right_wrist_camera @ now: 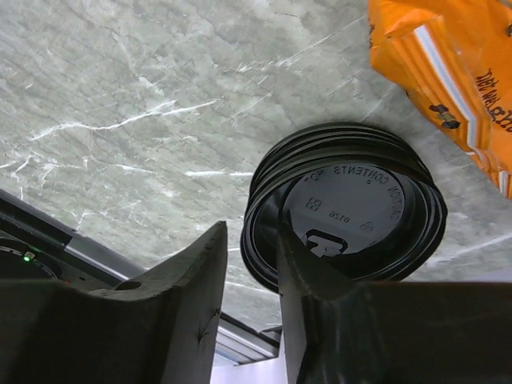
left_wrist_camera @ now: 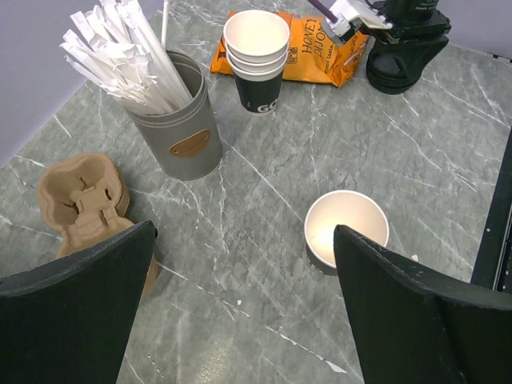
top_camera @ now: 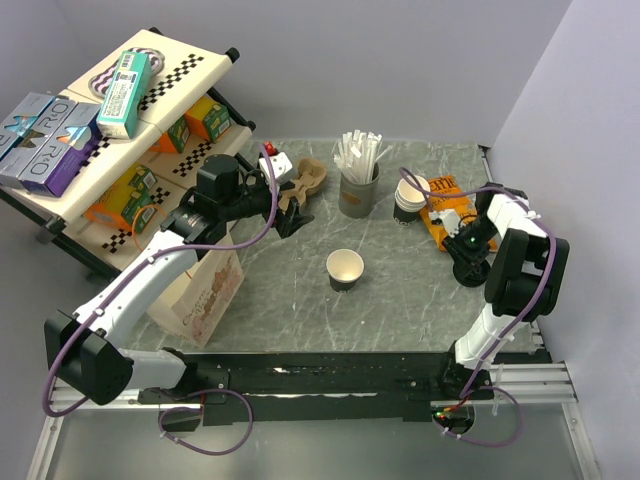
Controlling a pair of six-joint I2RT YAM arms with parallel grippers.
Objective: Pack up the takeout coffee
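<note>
Black lids [right_wrist_camera: 352,200] get the attention: the right hand [right_wrist_camera: 251,260] sets its fingers astride their rim by the right edge of the table [top_camera: 270,300], nearly pinched, though I cannot tell whether it truly grips. The takeout coffee [top_camera: 345,268] stands mid-table, uncapped, so capping and bagging both look undone. The left hand [left_wrist_camera: 244,236] hangs fully released towards the far-left corner. Bare stone surrounds the cup; the orange packet [right_wrist_camera: 448,72] crowds the lids, and the paper bag [top_camera: 205,290] waits at the left edge.
</note>
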